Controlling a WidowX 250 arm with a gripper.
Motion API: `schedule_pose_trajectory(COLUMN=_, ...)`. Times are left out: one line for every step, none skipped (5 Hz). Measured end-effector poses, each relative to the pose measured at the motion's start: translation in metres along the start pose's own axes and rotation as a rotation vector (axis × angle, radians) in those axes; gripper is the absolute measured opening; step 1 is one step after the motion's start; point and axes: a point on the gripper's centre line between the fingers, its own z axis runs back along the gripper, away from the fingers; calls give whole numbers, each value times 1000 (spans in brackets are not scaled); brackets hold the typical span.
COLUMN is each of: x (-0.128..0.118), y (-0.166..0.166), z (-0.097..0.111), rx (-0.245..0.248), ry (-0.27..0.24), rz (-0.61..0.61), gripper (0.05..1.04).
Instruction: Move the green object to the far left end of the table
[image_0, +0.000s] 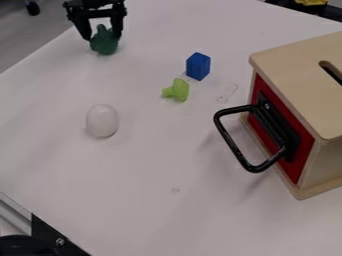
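Gripper (102, 36): at the far left part of the table (140, 180), hanging down with a finger on either side of its load; it looks to be pinching the dark green object near the top.
Dark green object (105, 44): between and just below the fingertips, its long axis roughly upright, narrow part up and rounder bulk down, close to the table's left edge; whether its underside touches the surface I cannot tell.
Coming move: it seems nearly at its goal, so likely a small shift toward the far left end at most, then lowering if needed and letting go; too much leftward travel could tip it off the edge.
White egg-shaped thing (102, 121): nearer the camera, left part of the table, well apart from the gripper.
Lime green piece (178, 90): mid-table, also green, but outside the grasp.
Blue block (198, 66): just beside the lime piece, on its far right side.
Wooden box (294, 75): at the table's right, black handle (236, 143) facing left.
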Motion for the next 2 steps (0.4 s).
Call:
schedule_pose_trajectory(x=3, y=3, z=29, rx=-60, ry=-43, rz=55, gripper=999)
schedule_pose_trajectory(x=3, y=21, z=35, rx=-82, ry=-66, rz=52, gripper=999)
